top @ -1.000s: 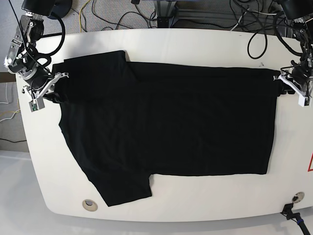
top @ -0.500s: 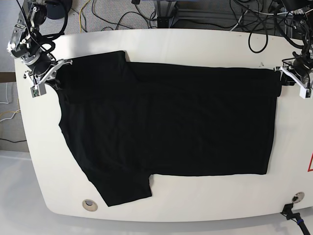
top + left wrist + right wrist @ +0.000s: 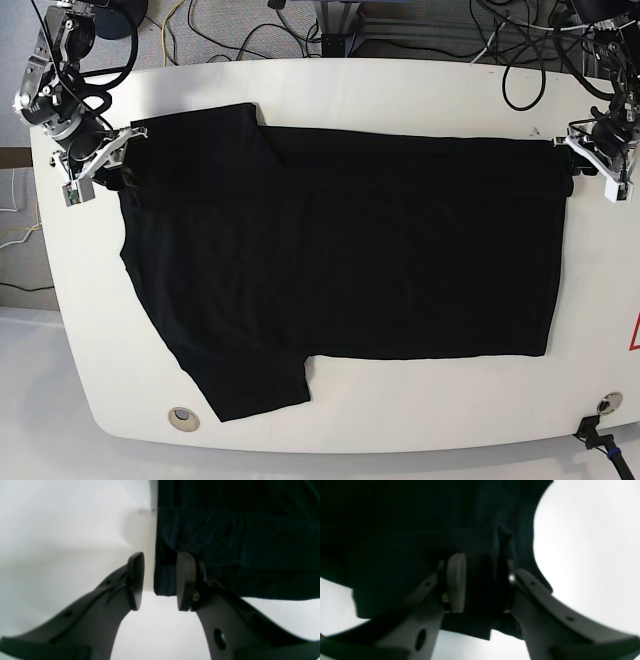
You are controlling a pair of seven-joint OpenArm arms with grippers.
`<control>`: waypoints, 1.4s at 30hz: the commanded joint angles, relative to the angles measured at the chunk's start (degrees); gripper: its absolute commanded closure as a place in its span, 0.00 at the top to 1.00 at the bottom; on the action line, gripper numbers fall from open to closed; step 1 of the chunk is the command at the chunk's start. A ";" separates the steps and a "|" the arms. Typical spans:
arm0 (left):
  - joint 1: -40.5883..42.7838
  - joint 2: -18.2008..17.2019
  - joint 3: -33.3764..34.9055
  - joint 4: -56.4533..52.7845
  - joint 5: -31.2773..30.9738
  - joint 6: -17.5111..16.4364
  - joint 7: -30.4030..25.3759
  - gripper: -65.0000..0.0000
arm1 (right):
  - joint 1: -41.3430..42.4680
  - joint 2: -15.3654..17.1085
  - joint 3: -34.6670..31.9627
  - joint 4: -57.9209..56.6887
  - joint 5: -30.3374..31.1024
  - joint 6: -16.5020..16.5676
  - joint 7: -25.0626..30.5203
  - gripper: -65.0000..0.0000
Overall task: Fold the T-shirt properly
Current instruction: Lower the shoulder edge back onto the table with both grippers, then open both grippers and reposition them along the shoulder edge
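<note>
In the base view, starting from the left, the right gripper (image 3: pixel 100 160) stood at the left edge of the white table (image 3: pixel 400 90), at the sleeve corner of the black T-shirt (image 3: pixel 340 250). Its own camera showed the two fingers (image 3: pixel 456 580) apart, with dark cloth lying in the gap between them – whether the pads pressed that cloth or only stood around it, I cannot tell, because the picture was very dark there. The T-shirt lay on the table, reaching almost from one side to the other, its far side already folded over onto the body, with one sleeve folded back at the far left and the other sleeve pointing to the near left; its straight hem was on the right side. Near the front edge of the table there was a small round hole (image 3: pixel 183 417). On the far right, the left gripper (image 3: pixel 598 165) stood at the upper corner of the hem. In its wrist camera the jaws were apart – one finger (image 3: pixel 136 580) was over the bare table, the other against the cloth edge (image 3: pixel 162 580), and the cloth was not pinched.
</note>
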 commanded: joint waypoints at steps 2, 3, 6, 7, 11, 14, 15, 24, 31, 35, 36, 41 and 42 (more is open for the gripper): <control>-0.67 -0.36 -0.36 0.93 -0.74 0.00 -0.47 0.30 | -0.75 -0.24 0.99 2.07 2.71 0.94 0.26 0.32; -0.95 -0.35 -0.37 1.07 -0.76 0.12 -0.59 0.30 | -1.09 -0.68 1.09 2.01 2.74 1.07 0.19 0.32; -0.87 -0.20 -0.80 1.18 -1.03 0.34 -0.34 0.30 | -1.63 -1.76 1.26 1.90 2.71 1.52 0.51 0.31; -0.85 -0.22 -0.81 1.18 -1.32 0.36 -0.30 0.31 | -1.77 -1.89 1.19 2.10 2.50 1.61 0.45 0.30; -0.90 -0.40 -1.65 1.63 -3.28 0.72 0.51 0.32 | -2.06 -2.00 1.38 1.94 2.60 1.63 0.14 0.29; -0.68 -0.45 -1.82 1.75 -4.80 0.73 0.65 0.34 | -2.00 -2.01 1.71 1.88 2.87 1.63 -0.32 0.29; -0.59 -0.35 -1.84 1.76 -5.08 0.61 0.57 0.35 | -1.99 -1.98 1.79 2.01 2.94 1.55 -0.29 0.29; 2.98 -0.41 -1.78 3.52 -4.24 0.82 -0.49 0.33 | -5.43 -1.90 9.71 11.95 7.03 0.93 -6.28 0.30; 5.14 -0.34 -1.72 3.76 -4.54 0.57 -0.68 0.33 | -11.22 -2.92 19.39 16.53 9.53 0.53 -6.25 0.30; 5.22 -0.34 -1.71 3.65 -4.54 0.67 -0.65 0.33 | -12.38 -4.09 18.54 13.87 8.86 0.48 -5.59 0.30; 5.20 -0.40 -1.61 3.67 -4.54 0.88 -0.74 0.33 | -12.39 -4.37 18.27 12.76 8.63 0.47 -5.61 0.30; 4.87 -0.34 -1.74 3.61 -4.49 0.68 -0.79 0.34 | -11.91 -5.85 17.91 5.69 7.62 1.01 -5.13 0.30; 4.86 -0.23 -1.70 3.58 -4.62 0.69 -0.77 0.34 | -11.74 -5.97 17.84 4.33 7.36 1.12 -5.12 0.30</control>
